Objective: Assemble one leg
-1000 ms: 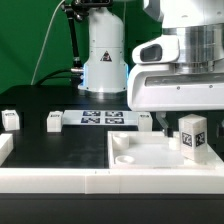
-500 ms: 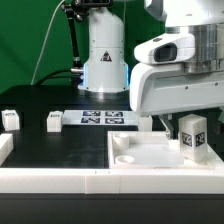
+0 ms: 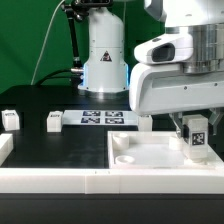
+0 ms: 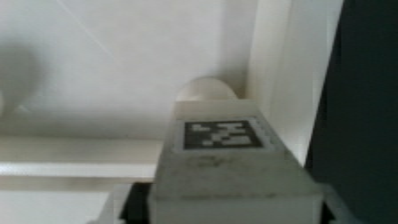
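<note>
My gripper (image 3: 196, 124) is shut on the leg (image 3: 198, 138), a small white cuboid peg with a black-and-white tag. It holds the leg upright at the near right corner of the large white square plate (image 3: 150, 158). In the wrist view the leg (image 4: 222, 150) fills the middle between the dark fingers (image 4: 143, 205). Its far end is at a round corner hole (image 4: 214, 88) of the plate (image 4: 107, 80). I cannot tell whether the leg touches the plate. Two more loose legs (image 3: 10, 119) (image 3: 54, 121) lie on the black table at the exterior view's left.
The marker board (image 3: 100, 118) lies behind the plate in front of the robot base (image 3: 104, 55). A low white rim (image 3: 50, 181) runs along the table's front edge. The big white gripper body (image 3: 180, 85) hangs over the plate's right half.
The gripper has closed on the leg and turned it in place at the plate's right corner. The loose legs have not moved.
</note>
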Action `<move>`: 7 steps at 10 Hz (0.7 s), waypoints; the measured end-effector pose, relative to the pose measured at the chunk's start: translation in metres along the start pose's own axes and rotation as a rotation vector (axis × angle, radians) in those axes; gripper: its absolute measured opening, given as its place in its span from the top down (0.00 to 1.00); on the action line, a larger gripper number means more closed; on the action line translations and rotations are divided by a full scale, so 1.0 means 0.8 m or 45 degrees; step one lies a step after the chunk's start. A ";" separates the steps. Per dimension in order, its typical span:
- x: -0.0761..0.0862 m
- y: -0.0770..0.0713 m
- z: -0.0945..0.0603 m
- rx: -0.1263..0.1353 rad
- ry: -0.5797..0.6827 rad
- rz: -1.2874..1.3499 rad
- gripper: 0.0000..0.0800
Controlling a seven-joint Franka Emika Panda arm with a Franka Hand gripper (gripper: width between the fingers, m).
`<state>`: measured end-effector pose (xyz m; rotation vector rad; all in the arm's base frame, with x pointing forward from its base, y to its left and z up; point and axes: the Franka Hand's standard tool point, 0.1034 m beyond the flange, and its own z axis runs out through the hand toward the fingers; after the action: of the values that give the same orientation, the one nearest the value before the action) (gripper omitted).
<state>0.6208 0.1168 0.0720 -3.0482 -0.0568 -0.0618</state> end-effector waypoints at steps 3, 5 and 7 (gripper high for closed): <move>0.001 0.003 0.001 0.007 0.010 0.436 0.64; 0.001 0.005 0.001 0.021 0.006 0.720 0.64; 0.003 0.009 0.002 0.057 0.004 1.081 0.64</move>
<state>0.6236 0.1100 0.0701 -2.7533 1.1839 -0.0016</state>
